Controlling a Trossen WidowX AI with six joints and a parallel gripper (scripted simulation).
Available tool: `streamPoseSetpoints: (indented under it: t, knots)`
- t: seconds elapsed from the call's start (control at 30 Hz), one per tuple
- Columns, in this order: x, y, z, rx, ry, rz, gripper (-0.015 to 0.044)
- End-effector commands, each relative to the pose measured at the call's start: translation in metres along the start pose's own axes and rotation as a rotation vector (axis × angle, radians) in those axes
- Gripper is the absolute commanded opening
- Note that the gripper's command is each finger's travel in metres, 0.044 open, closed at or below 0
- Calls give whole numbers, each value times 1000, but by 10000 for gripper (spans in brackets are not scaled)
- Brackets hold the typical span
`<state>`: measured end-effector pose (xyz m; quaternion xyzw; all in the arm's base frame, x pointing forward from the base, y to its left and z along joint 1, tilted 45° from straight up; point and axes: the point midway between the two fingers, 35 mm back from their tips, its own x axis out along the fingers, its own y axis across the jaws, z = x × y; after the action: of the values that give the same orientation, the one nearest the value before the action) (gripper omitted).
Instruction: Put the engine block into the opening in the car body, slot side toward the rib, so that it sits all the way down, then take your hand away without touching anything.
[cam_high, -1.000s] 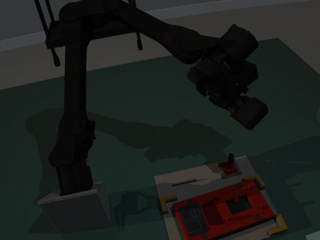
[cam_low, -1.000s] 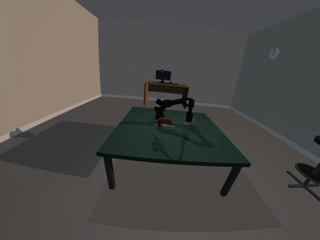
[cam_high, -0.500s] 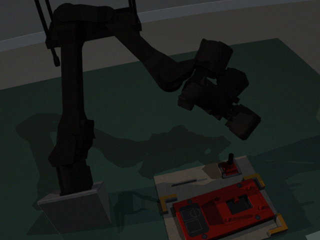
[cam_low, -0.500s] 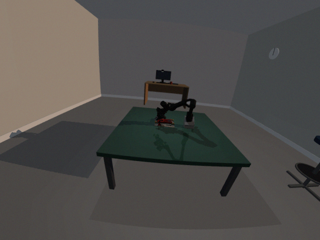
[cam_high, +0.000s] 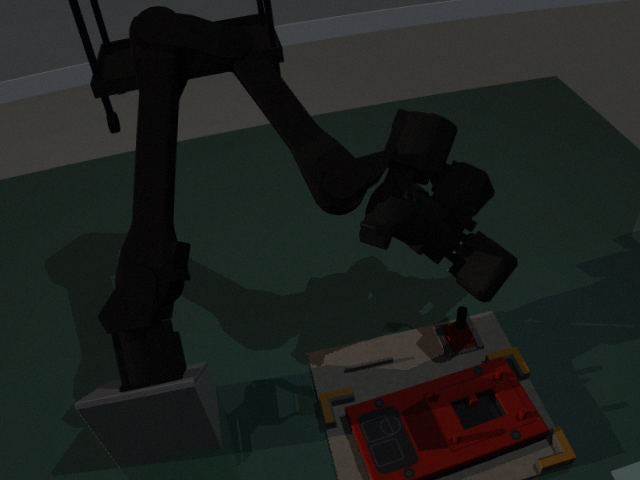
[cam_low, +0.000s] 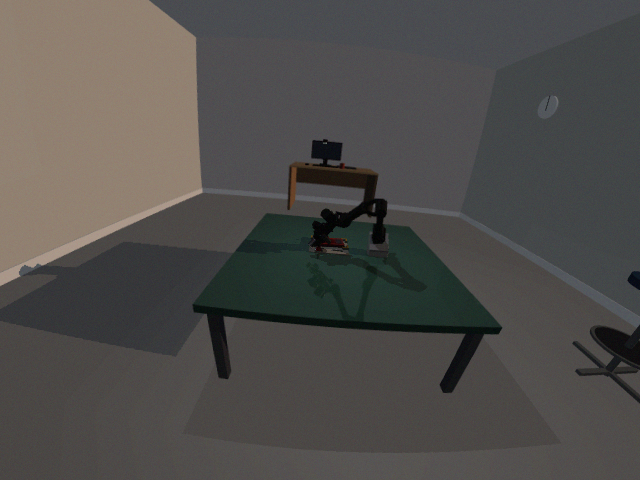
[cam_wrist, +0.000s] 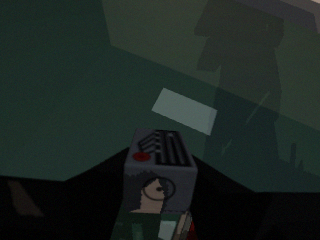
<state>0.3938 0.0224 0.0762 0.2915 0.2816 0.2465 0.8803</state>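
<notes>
My gripper (cam_high: 450, 258) (cam_wrist: 157, 155) is shut on the engine block (cam_wrist: 160, 150), a grey box with a red round cap, dark ridges and slots on top and a ring mark on its front face. In the top view the dark gripper hides the block; it hangs tilted above and behind the board's back right corner. The red car body (cam_high: 444, 419) (cam_low: 336, 241) lies on the board. Its rectangular opening (cam_high: 478, 410) shows a dark floor, with a small red tab at the back edge. I cannot tell which side of the block faces the tab.
Yellow corner brackets (cam_high: 557, 453) stand around the car body on the pale board (cam_high: 323, 379). A red square piece with an upright black post (cam_high: 461, 317) stands at the board's back edge, below my gripper. A thin dark rod (cam_high: 368, 365) lies left of it. A pale rectangle (cam_wrist: 185, 111) shows beyond the block.
</notes>
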Motion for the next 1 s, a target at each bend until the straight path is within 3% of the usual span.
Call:
streamPoseSetpoints:
  t: [0.0,0.57,0.97]
  knots:
    - [6,-1,-6,8,-4,-6,0]
    - [37,-1,-35,9,-4,-4,0]
    - [39,-1,-30,9,-4,-4,0]
